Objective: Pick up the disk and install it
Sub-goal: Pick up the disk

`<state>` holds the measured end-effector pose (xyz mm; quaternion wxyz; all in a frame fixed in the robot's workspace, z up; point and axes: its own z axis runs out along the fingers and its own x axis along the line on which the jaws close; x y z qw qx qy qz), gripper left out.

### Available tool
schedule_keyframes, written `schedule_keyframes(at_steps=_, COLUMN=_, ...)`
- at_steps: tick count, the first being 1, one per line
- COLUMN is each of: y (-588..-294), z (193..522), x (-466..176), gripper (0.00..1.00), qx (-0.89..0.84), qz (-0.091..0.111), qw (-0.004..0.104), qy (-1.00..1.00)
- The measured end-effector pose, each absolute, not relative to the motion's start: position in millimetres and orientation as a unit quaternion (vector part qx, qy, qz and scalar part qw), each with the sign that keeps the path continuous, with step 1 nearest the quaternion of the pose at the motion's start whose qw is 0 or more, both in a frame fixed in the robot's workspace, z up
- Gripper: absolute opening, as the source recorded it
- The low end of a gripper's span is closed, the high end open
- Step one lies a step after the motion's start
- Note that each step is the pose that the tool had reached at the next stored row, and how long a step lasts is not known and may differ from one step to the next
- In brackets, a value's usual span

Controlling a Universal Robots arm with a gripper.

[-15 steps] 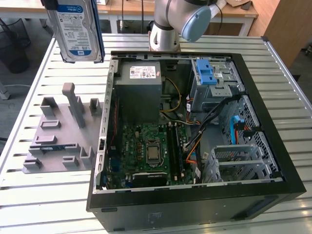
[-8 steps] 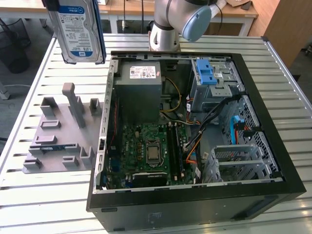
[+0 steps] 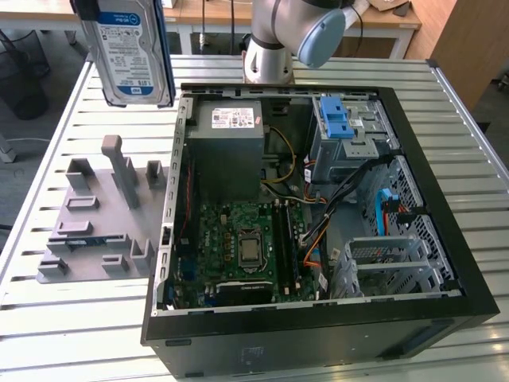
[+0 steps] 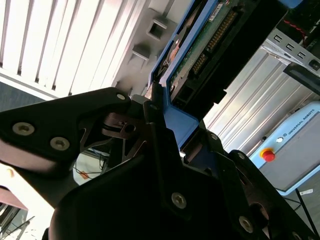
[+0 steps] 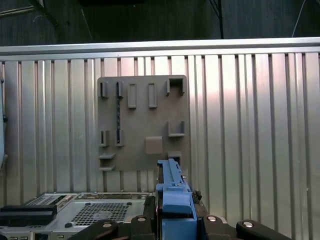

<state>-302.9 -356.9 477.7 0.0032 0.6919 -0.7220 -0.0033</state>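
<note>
Silver blue-framed rectangular disk [image 3: 131,56], pinched edgewise in black gripper [image 4: 162,107] at the exterior view's left, could slip onto slatted metal table [image 3: 79,334].

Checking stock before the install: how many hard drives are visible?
1: the disk, held in the pincer above the slatted table, at the exterior view's upper left. The computer case's bays may hide others.
</note>
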Motion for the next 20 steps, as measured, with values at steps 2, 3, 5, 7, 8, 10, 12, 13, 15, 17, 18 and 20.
schedule_keyframes(at_steps=2, y=-358, z=478, x=-301, gripper=0.36, qx=0.691, qz=-0.003, qw=0.003, qy=-0.723)
schedule_keyframes(at_steps=3, y=-359, z=478, x=-301, gripper=0.36, qx=0.691, qz=-0.003, qw=0.003, qy=-0.723)
schedule_keyframes(at_steps=5, y=-360, z=478, x=-299, gripper=0.36, qx=0.690, qz=-0.003, qw=0.003, qy=-0.724)
schedule_keyframes(at_steps=7, y=-361, z=478, x=-297, gripper=0.36, qx=0.690, qz=-0.003, qw=0.003, qy=-0.724)
schedule_keyframes(at_steps=8, y=-361, z=478, x=-296, gripper=0.36, qx=0.690, qz=-0.003, qw=0.003, qy=-0.724)
schedule_keyframes(at_steps=10, y=-362, z=478, x=-294, gripper=0.36, qx=0.689, qz=-0.003, qw=0.003, qy=-0.725)
schedule_keyframes(at_steps=12, y=-363, z=478, x=-292, gripper=0.36, qx=0.689, qz=-0.003, qw=0.003, qy=-0.725)
schedule_keyframes(at_steps=13, y=-364, z=478, x=-291, gripper=0.36, qx=0.688, qz=-0.003, qw=0.003, qy=-0.725)
schedule_keyframes(at_steps=15, y=-364, z=478, x=-289, gripper=0.36, qx=0.688, qz=-0.003, qw=0.003, qy=-0.726)
schedule_keyframes(at_steps=17, y=-365, z=478, x=-287, gripper=0.36, qx=0.687, qz=-0.003, qw=0.003, qy=-0.726)
schedule_keyframes(at_steps=18, y=-366, z=478, x=-286, gripper=0.36, qx=0.687, qz=-0.003, qw=0.003, qy=-0.727)
schedule_keyframes(at_steps=20, y=-366, z=478, x=-284, gripper=0.36, qx=0.686, qz=-0.003, qw=0.003, qy=-0.727)
